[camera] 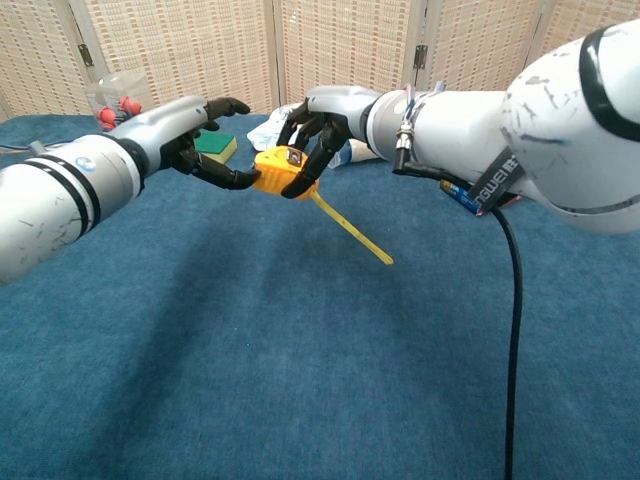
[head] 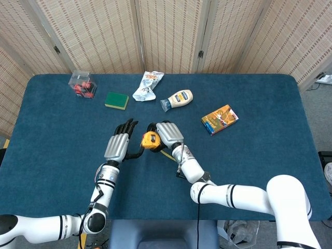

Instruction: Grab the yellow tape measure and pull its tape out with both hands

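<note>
Aloft, yellow tape measure point(camera: 279, 170) in right robot hand point(camera: 318, 130)

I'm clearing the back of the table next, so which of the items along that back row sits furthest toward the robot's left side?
The clear plastic box with red contents, at the far left corner. The green sponge, white packet, mayonnaise bottle and orange box all lie further right.

Along the far side of the blue table point(head: 62, 171) sit a clear box of red items point(head: 82, 84), a green sponge point(head: 116, 100), a white snack pouch point(head: 147, 85), a mayonnaise bottle point(head: 177, 98) on its side, and an orange carton point(head: 220, 119) further right.
</note>
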Robot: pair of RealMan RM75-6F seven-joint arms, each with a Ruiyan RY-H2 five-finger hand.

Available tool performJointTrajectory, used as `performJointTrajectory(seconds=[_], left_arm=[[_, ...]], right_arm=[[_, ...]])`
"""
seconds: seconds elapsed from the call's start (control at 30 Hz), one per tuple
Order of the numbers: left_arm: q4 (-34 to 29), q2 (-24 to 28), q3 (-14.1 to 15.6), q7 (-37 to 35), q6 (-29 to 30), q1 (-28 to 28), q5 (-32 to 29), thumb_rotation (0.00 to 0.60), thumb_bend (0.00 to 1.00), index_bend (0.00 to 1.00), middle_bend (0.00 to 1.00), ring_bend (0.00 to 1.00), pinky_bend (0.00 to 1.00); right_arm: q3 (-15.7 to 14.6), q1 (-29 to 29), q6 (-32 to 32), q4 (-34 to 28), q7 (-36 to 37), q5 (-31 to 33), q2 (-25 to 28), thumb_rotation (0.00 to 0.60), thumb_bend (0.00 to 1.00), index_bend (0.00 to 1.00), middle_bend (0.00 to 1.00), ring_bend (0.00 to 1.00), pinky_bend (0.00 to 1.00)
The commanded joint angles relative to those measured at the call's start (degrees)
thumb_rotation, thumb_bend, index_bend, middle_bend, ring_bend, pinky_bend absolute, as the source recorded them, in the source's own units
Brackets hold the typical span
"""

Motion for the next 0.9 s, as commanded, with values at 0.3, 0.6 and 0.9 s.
performJointTrajectory(seconds=[0.3, 0.6, 0.9], left_arm=[[0.39, 0.16, -0.04, 0.14, 0.42, -0.13, -0.78, 0.504, 0.38, 0.0, 0.0, 0.0, 0.0], [0.48, 0.59, -0.24, -0.25, 0.68, -0.01, -1.03, 0.504, 0.43, 0.0, 0.0, 0.0, 0.0], [0.59, 1.29, -0.15, -0.2, 0.73, 0.13, -1.36, 0.504, 0.47, 0.0, 0.0, 0.0, 0.0]], right_arm=[[-0.13, -0.2, -0.19, -0.29, 0.59, -0.38, 0.51, 0.6, 0.22, 0.68, 0.52, 0.46, 0.14], [-0.45, -0.3, -0.12, -0.89, 0.78, -0.89, 0.88, 0.6, 0.22, 0.67, 0.52, 0.46, 0.14], [-0.64, -0.35, -0.25, -1.01, 0.99, -1.07, 1.18, 0.6, 0.22, 0.68, 0.52, 0.46, 0.14]])
